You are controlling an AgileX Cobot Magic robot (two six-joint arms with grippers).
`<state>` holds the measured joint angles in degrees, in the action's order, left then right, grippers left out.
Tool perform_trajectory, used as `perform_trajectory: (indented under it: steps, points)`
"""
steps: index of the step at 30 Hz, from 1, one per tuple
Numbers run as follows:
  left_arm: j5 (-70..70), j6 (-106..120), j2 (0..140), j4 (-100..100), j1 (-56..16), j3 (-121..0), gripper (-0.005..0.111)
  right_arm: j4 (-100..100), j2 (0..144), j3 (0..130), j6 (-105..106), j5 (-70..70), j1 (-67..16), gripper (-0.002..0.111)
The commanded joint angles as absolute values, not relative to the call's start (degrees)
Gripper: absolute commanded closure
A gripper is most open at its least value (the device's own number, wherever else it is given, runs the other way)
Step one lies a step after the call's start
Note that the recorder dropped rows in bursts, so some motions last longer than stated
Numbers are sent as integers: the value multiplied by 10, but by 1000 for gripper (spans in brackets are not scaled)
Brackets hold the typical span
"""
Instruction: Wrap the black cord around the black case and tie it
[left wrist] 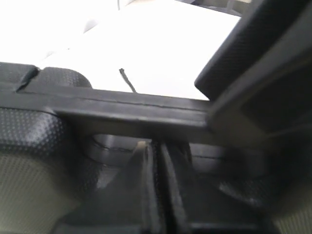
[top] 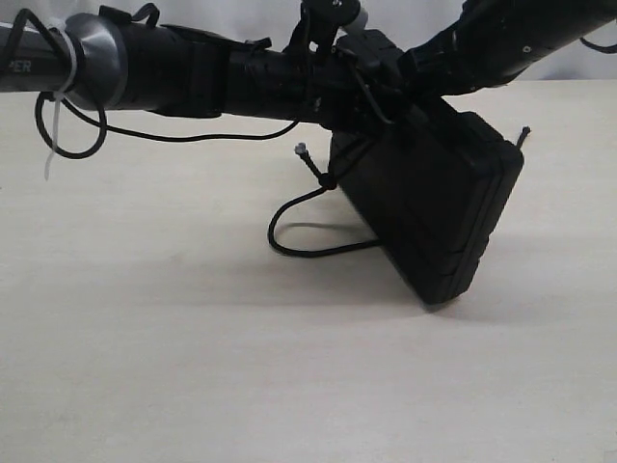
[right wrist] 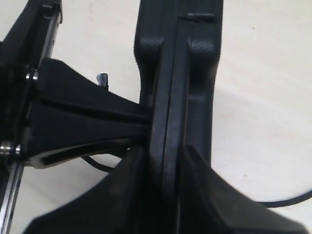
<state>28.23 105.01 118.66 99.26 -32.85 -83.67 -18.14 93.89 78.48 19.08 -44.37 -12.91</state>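
Note:
The black case (top: 434, 212) stands tilted on one lower corner on the table, lifted at its top edge. My right gripper (right wrist: 165, 170) is shut on the case (right wrist: 175, 73), one finger on each face of its rim. My left gripper (left wrist: 158, 165) is shut at the case's handle bar (left wrist: 136, 109), with a thin dark strand that looks like the black cord between its fingers. The black cord (top: 289, 246) loops on the table left of the case, rising past a knot to a frayed tip. Its other end (left wrist: 127, 80) pokes out past the case's far side. The left gripper (right wrist: 144, 117) meets the case edge.
The pale table (top: 193, 367) spreads in front of and beside the case. Both arms cross above the back of the scene, the left one (top: 174, 63) carrying a loose black cable and a white zip tie. A cord end (top: 523, 132) shows at the case's right.

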Motion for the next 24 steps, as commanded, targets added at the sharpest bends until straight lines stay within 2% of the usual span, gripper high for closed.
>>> perform_trajectory:
  steps: [1, 14, 24]
  points:
    - [264, 1052, 1204, 999, -334, -847, 107, -190, 941, 784, 203, -453, -128, 104]
    - [243, 1045, 1206, 999, -357, -893, 106, -218, 941, 784, 234, -463, -128, 104]
    - [234, 1034, 1205, 966, -357, -893, 72, -218, 941, 784, 235, -465, -128, 104]
